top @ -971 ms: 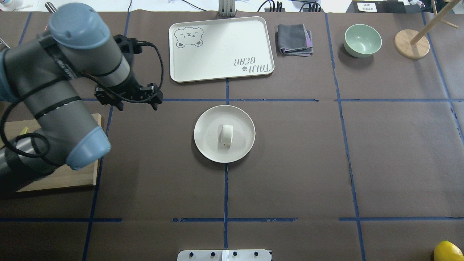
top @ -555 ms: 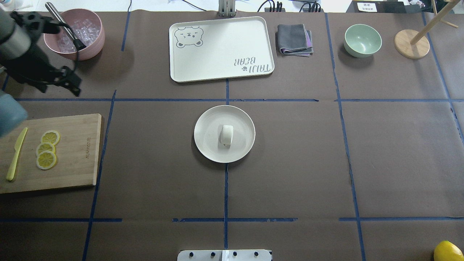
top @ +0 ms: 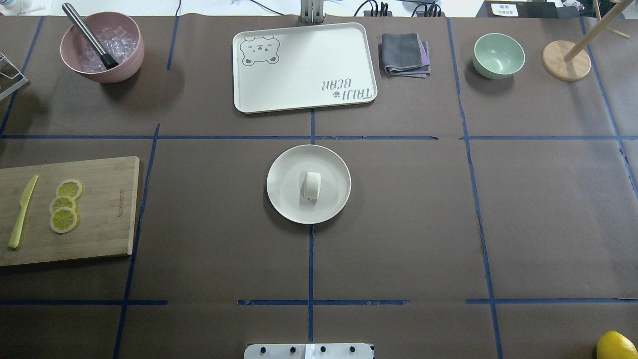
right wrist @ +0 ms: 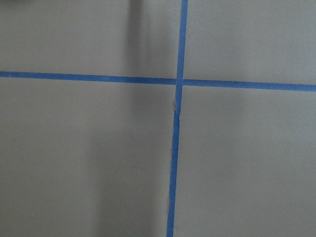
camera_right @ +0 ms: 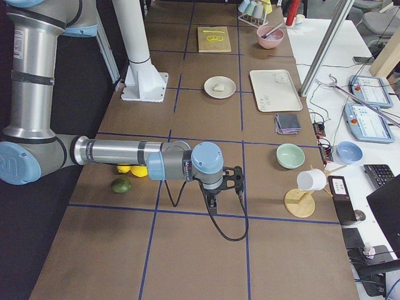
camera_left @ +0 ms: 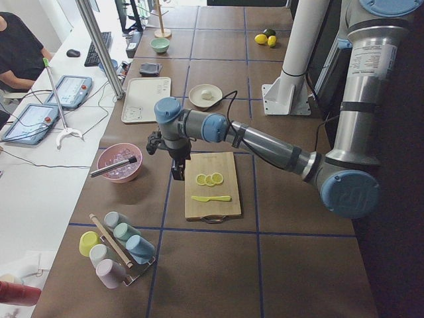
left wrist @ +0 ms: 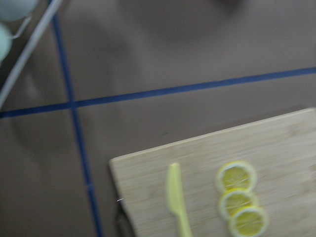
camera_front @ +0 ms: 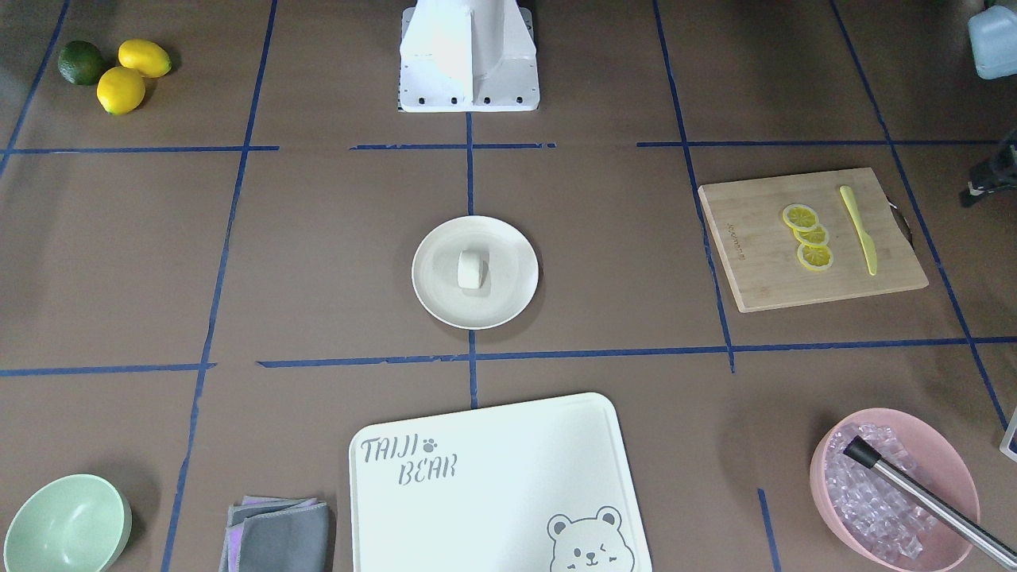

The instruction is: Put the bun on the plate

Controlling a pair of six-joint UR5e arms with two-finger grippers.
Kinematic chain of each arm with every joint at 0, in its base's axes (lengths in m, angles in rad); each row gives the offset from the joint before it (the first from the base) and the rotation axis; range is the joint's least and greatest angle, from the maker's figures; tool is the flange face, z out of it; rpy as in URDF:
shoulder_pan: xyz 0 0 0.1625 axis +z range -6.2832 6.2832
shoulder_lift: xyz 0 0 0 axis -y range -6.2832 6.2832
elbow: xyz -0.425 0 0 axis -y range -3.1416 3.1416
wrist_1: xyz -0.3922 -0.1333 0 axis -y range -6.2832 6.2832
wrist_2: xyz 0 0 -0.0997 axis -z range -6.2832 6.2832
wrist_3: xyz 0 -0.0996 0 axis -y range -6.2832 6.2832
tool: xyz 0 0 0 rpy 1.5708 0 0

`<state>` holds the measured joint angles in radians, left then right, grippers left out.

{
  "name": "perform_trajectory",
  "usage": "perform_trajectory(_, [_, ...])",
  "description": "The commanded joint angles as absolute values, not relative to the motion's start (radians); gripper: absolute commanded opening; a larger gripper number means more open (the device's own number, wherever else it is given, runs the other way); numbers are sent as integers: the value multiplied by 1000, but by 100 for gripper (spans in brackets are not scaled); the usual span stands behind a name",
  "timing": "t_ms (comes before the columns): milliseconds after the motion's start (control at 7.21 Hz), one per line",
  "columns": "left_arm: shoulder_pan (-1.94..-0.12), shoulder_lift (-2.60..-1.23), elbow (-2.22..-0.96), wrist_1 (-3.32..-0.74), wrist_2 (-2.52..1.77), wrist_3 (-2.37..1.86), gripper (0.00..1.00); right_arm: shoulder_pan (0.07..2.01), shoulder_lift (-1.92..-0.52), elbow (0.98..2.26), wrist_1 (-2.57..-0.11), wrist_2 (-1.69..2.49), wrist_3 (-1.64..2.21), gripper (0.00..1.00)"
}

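Observation:
The white bun (top: 312, 185) lies near the middle of the round cream plate (top: 284, 199) at the table's centre, with nothing touching it. The front view shows the same bun (camera_front: 469, 269) on the plate (camera_front: 500, 306). My left gripper (camera_left: 177, 173) hangs over the table's left end, beside the cutting board and far from the plate. In the left side view I can tell that it is open. My right gripper (camera_right: 213, 205) hovers over bare table at the right end and shows only in the right side view. Neither wrist view shows fingers or the bun.
A bamboo cutting board (top: 99, 239) with three lemon slices (top: 64, 205) and a yellow knife (top: 22, 211) lies at the left. A pink ice bowl (top: 124, 65), bear-printed board (top: 304, 65), grey cloth (top: 404, 54), mint bowl (top: 498, 55) and wooden stand (top: 565, 60) line the far edge.
My left arm has swung away to the left and left the overhead view, uncovering the cutting board and the pink bowl. The bun and plate have not moved.

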<state>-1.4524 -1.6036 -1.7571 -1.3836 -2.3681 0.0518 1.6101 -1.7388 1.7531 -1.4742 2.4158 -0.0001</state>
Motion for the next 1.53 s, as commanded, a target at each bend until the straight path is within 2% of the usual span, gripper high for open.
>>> perform_trajectory(0, [-1568,-1577,-1609,-1419,-2372,239,100,1612,-1740,1755,-1474,2416,0,100])
perform_trajectory(1387, [-1603,-1546,-1597,-1459,-2370,225,100,1611,-1743,1753,-1468,2408,-3,100])
